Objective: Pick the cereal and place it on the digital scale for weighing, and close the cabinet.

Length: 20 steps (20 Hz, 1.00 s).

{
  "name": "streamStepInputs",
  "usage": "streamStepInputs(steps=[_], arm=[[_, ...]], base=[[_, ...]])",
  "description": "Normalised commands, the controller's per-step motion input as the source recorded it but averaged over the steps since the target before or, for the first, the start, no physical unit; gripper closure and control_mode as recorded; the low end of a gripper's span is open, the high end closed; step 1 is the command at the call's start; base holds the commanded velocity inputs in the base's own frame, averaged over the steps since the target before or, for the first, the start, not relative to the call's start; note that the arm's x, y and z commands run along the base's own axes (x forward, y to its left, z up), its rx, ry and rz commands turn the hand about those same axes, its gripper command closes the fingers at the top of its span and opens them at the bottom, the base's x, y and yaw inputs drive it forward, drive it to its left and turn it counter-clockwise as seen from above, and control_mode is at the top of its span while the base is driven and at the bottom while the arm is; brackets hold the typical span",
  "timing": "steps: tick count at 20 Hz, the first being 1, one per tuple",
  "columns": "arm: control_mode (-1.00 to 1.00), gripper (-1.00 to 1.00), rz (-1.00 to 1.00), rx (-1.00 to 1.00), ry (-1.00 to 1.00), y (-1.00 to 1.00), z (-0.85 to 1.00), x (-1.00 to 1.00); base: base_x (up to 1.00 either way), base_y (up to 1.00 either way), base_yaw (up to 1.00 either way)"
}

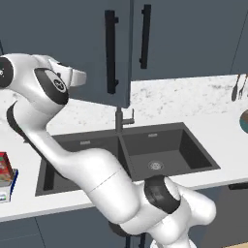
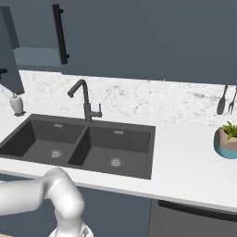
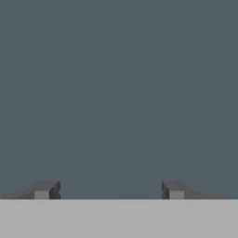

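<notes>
Left base view puts the cereal (image 1: pixel 5 168) at the far left edge of the picture: a small red cardboard box, cut off by the frame so that just a sliver of its printed front shows. It stands on the digital scale (image 1: pixel 10 186), a low flat device with a pale top and a blue side edge, itself half cropped, on the white surface (image 1: pixel 227 145) left of the sink (image 1: pixel 145 155). Above the sink hangs the cabinet (image 1: pixel 193 34), flat slate-blue, with long black bar handles; one door (image 1: pixel 72 48) swings out toward the camera, its edge over the tap (image 1: pixel 119 118).

Hand view shows the claw (image 3: pixel 109 190) with its two dark square tips standing well apart and nothing between them, facing a plain slate-blue panel too featureless to name for certain.

Right base view shows the matt black double sink, a speckled stone backsplash, a white soap dispenser (image 2: pixel 17 104) and a potted plant (image 2: pixel 227 139) in a teal bowl, cropped at the right.
</notes>
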Motion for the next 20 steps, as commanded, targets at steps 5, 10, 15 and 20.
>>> streamStepInputs(steps=[5,10,15,20], arm=[[-1.0,-1.0,0.0,0.23,0.03,-1.0,0.0,1.0],[-1.0,-1.0,0.0,0.24,0.02,-1.0,-0.02,1.0],[-1.0,-1.0,0.0,0.26,0.01,-1.0,0.0,1.0],[-1.0,-1.0,0.0,0.26,0.0,-1.0,0.07,1.0]], base=[[0.0,0.0,0.0],[0.0,0.0,0.0],[0.0,0.0,0.0],[0.0,0.0,0.0]])
